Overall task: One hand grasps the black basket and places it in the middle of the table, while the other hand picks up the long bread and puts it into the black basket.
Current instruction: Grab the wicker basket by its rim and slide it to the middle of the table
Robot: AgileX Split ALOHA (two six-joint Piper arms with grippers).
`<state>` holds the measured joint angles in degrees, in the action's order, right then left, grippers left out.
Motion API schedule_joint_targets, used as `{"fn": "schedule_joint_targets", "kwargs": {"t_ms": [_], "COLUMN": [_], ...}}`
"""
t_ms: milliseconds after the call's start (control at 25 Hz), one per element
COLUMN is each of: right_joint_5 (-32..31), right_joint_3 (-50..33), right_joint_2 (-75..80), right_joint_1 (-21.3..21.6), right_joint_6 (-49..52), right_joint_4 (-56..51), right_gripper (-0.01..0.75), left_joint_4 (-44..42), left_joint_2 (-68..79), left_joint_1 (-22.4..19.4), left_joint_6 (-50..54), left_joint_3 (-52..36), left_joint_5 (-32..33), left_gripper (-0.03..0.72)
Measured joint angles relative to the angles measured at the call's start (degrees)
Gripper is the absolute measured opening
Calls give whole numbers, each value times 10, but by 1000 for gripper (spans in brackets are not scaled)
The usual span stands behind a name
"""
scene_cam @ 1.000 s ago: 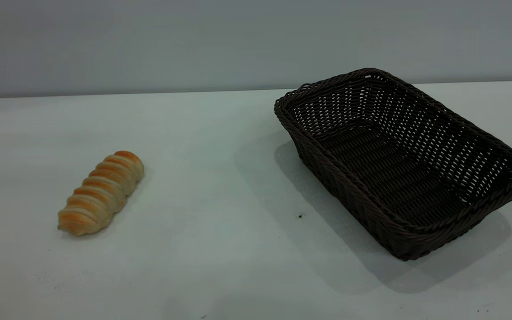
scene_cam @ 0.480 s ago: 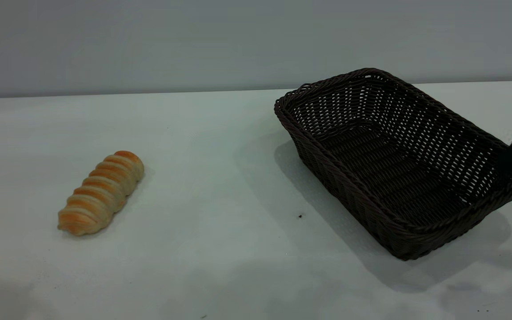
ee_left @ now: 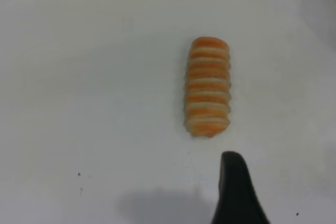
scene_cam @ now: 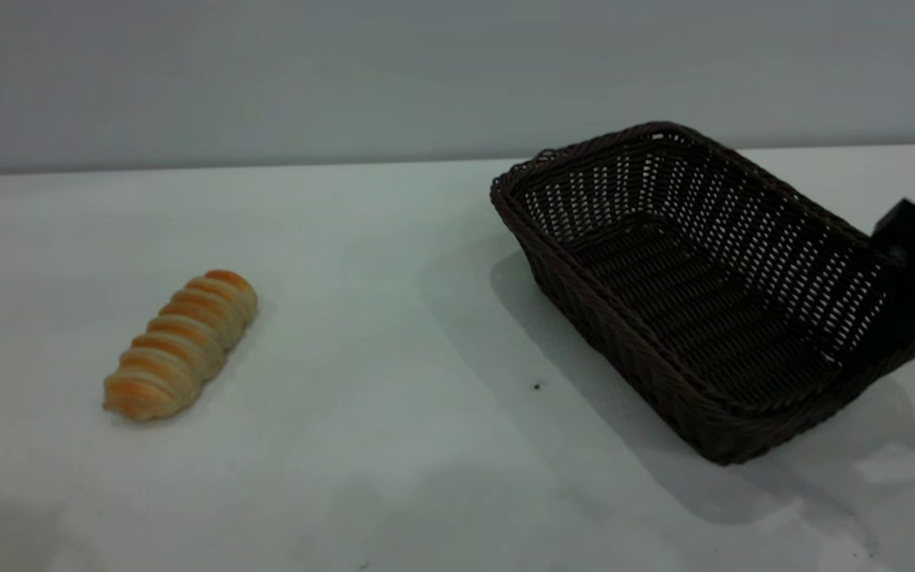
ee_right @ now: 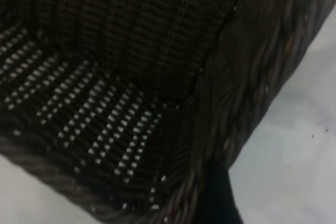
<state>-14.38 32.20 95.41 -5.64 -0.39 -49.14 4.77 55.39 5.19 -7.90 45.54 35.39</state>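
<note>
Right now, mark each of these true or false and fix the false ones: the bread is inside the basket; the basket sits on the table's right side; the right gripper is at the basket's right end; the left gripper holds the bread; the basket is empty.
1. The long bread is inside the black basket. False: it lies on the table, on the left side, apart from the basket.
2. The basket sits on the table's right side. True.
3. The right gripper is at the basket's right end. True: it is at the rim there.
4. The left gripper holds the bread. False: its one visible finger is near the bread's end, not touching.
5. The basket is empty. True.
</note>
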Motion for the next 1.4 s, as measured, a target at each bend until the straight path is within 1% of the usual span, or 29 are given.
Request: {"fn": "schedule_joint_targets", "kwargs": {"t_ms": [160,440,920,1160,1280,1400], "right_joint_5": [11,23,26,33,49,58], "right_joint_3": [18,30,45,62,64,68], "right_joint_2": [20,63,73,130,154,168], "right_joint_1": [0,0,0,0,0,0], "right_joint_6": [-18,-33,-49,-50,-50,-58], "right_joint_4": [-26,-42,-72,-86,-99,-105], "right_gripper": [573,572,572,567,551,502], "left_joint_4": [0,0,1,1,1,1], "left_joint_2": [1,1,2,2,2,2], "left_joint_1": [0,0,0,0,0,0], "left_joint_6": [0,-1,-1,-1,-1,-1], "left_joint_3": [0,0,0,0,0,0], "left_joint_5": [-2,-4,-5,-7,-7,-7], "left_gripper": [533,533,533,533,533,533]}}
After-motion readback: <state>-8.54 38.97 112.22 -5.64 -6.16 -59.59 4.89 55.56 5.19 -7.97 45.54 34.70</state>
